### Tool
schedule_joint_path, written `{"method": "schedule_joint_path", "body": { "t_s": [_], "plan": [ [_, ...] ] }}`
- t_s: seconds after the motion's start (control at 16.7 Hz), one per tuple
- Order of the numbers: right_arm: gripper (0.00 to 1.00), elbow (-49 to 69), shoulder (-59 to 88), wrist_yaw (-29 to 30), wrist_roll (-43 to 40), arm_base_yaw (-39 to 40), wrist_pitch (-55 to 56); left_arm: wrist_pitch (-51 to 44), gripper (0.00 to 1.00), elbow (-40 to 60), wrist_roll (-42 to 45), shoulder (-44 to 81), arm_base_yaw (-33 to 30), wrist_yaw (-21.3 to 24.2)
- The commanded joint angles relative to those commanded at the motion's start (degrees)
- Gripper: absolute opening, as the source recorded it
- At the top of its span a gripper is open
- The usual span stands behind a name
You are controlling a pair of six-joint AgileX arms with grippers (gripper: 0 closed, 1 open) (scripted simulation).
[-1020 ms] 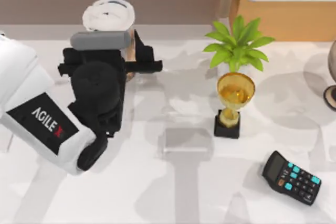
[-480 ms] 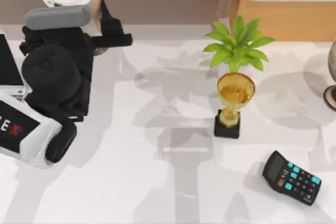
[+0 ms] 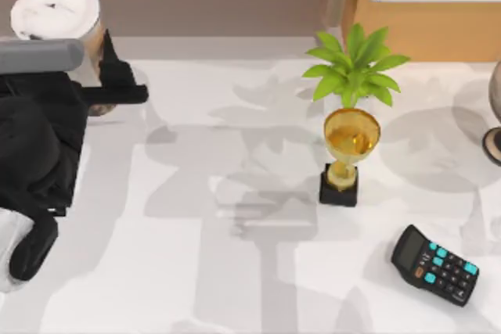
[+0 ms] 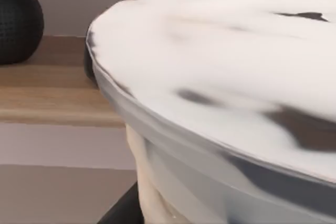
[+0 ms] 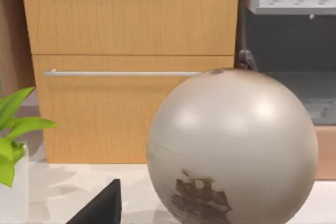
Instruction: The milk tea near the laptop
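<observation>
The milk tea (image 3: 55, 7), a clear cup with a white round lid and a beige drink, is at the table's far left back corner. My left gripper (image 3: 100, 74) is shut on its side, with one black finger (image 3: 117, 95) lying across the cup's right. I cannot tell whether the cup's base touches the table. In the left wrist view the lid (image 4: 226, 61) is very close, above the clear cup wall (image 4: 173, 182). The laptop is hidden, with my left arm (image 3: 35, 146) covering the table's left edge.
A gold trophy (image 3: 350, 154) stands right of centre, with a green plant (image 3: 354, 64) behind it. A black calculator (image 3: 435, 263) lies front right. A globe (image 5: 231, 150) stands before a wooden cabinet (image 5: 131, 14) at the far right, close to my parked right arm. A black sphere (image 4: 18, 22) rests on the back shelf.
My left arm has carried the milk tea steadily leftward along the back of the table, from left of centre to the far left corner. The other objects have stayed put.
</observation>
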Motion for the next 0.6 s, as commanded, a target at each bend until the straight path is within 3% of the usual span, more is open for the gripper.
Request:
{"method": "schedule_joint_path", "body": {
  "t_s": [0.6],
  "plan": [
    [1.00, 0.00, 0.00, 0.00, 0.00, 0.00, 0.00, -2.11, 0.00, -11.17, -0.04, -4.86, 5.40, 6.72]
  ]
}}
